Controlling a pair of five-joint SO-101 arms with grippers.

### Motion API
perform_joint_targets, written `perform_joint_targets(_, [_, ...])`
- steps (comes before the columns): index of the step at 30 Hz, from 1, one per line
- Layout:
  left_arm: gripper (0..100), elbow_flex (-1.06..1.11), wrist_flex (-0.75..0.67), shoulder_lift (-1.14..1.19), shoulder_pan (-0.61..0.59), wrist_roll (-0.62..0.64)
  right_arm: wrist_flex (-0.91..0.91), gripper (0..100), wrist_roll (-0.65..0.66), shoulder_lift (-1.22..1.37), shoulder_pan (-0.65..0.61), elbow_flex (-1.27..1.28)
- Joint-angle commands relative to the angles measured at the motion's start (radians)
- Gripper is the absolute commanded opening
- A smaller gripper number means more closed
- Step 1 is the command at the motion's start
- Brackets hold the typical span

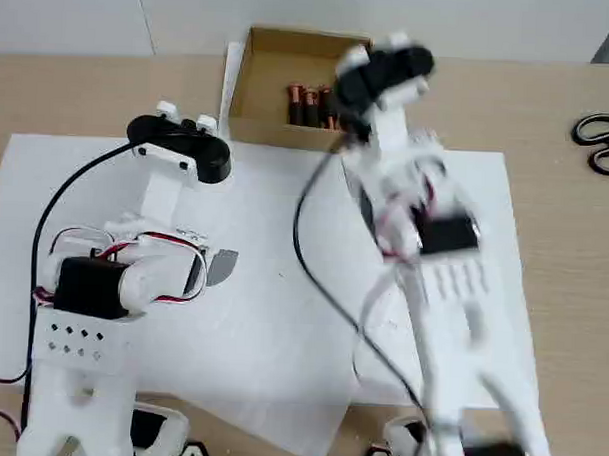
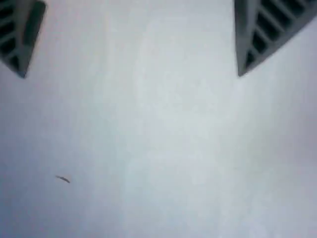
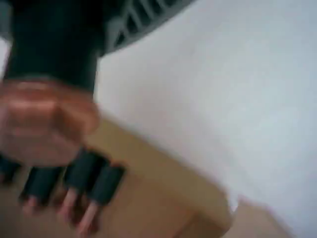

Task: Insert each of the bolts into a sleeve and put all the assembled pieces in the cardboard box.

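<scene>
My right gripper (image 1: 340,124) hangs over the white paper in front of the cardboard box (image 1: 252,81). In the right wrist view it (image 3: 74,44) is shut on an assembled piece: a copper bolt in a black sleeve. Below it several assembled pieces (image 3: 89,183) lie side by side in the box (image 3: 163,173); the high view shows them (image 1: 309,105) against the box's front wall. My left gripper (image 1: 215,268) sits low over the white paper. Its fingers (image 2: 247,34) stand open with nothing between them (image 2: 131,74).
A white paper sheet (image 1: 281,317) covers the middle of the wooden table. Black-handled scissors (image 1: 603,138) lie at the far right edge. A black cable (image 1: 327,289) runs across the sheet between the arms.
</scene>
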Motion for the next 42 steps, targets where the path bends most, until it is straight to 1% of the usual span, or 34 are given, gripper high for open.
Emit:
perform_joint_targets(1, [26, -0.036, -0.002, -0.014, -0.009, -0.003, -0.183, 0.4, 0.003, 0.285, 0.008, -0.242])
perform_joint_targets(5, [26, -0.036, -0.003, -0.014, -0.009, -0.003, -0.360, 0.4, 0.003, 0.596, 0.002, -0.457])
perform_joint_targets(11, [26, -0.036, 0.000, -0.014, -0.009, -0.003, -0.489, 0.4, 0.002, 0.987, -0.033, -0.715])
perform_joint_targets(14, [26, -0.036, -0.002, -0.014, -0.009, -0.003, -0.549, 0.6, 0.003, 1.115, -0.051, -0.796])
perform_joint_targets(18, [26, -0.041, -0.015, -0.012, -0.008, -0.003, -0.746, 0.7, 0.006, 1.233, -0.059, -0.827])
perform_joint_targets(20, [26, -0.038, -0.031, -0.012, -0.008, -0.003, -0.791, 0.8, 0.009, 1.268, -0.064, -0.827])
perform_joint_targets(22, [26, -0.038, -0.031, -0.012, -0.008, -0.003, -0.789, 1.9, 0.009, 1.279, -0.070, -0.827])
perform_joint_targets(23, [26, -0.038, -0.031, -0.012, -0.008, -0.003, -0.789, 4.2, 0.009, 1.282, -0.070, -0.827])
perform_joint_targets(25, [26, -0.038, -0.032, -0.012, -0.008, -0.003, -0.768, 11.8, 0.006, 1.280, -0.070, -0.825])
perform_joint_targets(27, [26, -0.038, -0.049, -0.012, -0.008, -0.003, -0.700, 19.5, 0.009, 1.277, -0.070, -0.827])
perform_joint_targets(30, [26, -0.044, -0.074, -0.012, -0.005, -0.003, -0.668, 26.8, 0.009, 1.276, -0.071, -0.827])
perform_joint_targets(34, [26, -0.062, -0.110, -0.014, -0.008, 0.003, -0.651, 28.1, 0.009, 1.207, -0.056, -0.825])
perform_joint_targets(42, [26, -0.242, -0.104, -0.014, -0.008, 0.002, -0.371, 28.1, 0.009, 0.840, -0.053, -0.825])
